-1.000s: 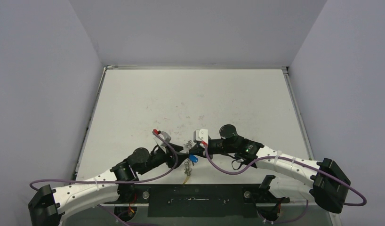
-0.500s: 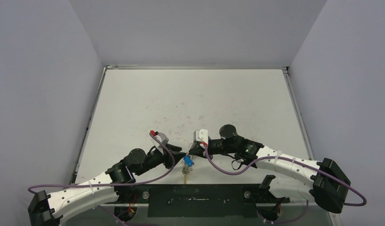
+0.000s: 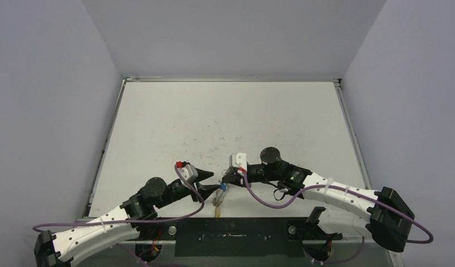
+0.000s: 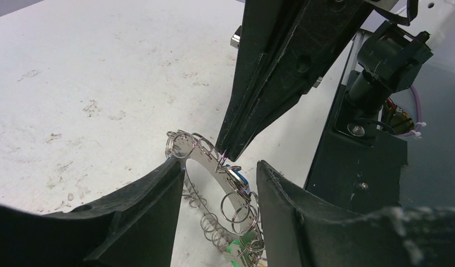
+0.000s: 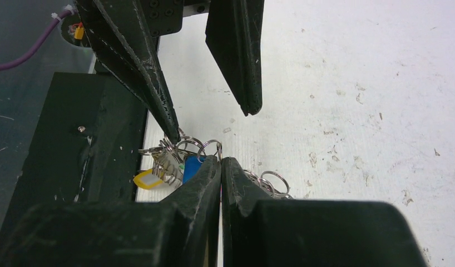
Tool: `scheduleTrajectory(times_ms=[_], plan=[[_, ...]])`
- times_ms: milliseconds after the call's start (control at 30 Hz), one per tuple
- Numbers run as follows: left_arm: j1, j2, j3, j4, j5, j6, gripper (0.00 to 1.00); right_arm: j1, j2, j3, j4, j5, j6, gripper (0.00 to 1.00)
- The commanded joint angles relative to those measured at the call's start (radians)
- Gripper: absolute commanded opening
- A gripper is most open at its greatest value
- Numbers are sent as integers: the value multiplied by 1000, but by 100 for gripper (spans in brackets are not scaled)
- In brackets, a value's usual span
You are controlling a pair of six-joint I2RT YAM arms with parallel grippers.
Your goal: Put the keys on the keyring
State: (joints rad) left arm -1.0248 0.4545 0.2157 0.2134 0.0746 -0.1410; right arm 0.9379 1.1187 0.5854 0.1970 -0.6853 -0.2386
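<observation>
Three grey walls (image 3: 225, 33), scuffed white table (image 3: 225, 111), keyring (image 4: 206, 163) near its front edge

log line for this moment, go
left gripper: open around keyring | right gripper: shut on keyring | keys: bunched beside keyring

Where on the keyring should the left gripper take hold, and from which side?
Probably the flat band of the keyring, beside the shut right gripper's pinch, approached from the left: the open left gripper straddles it, and the thin band suits pinching better than loose wire loops.
</observation>
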Motion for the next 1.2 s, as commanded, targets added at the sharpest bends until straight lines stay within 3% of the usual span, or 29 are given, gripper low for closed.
scheduleTrajectory(times_ms=[0, 233, 367, 733, 867, 1167], plan=[[2, -13, 34, 53, 4, -33, 50, 5, -35, 9, 106, -31, 7, 0], [1, 74, 74, 19, -99, -266, 55, 5, -25, 17, 101, -17, 13, 0], [1, 155, 119, -47, -114, -284, 53, 5, -28, 15, 97, -11, 15, 0], [1, 133, 92, -58, -143, -285, 18, 4, -42, 8, 97, -10, 13, 0], [2, 89, 67, -63, -157, -302, 1, 4, -45, 4, 109, -14, 20, 0], [2, 17, 55, -101, -181, -327, 0, 2, -40, -4, 128, -23, 27, 0]])
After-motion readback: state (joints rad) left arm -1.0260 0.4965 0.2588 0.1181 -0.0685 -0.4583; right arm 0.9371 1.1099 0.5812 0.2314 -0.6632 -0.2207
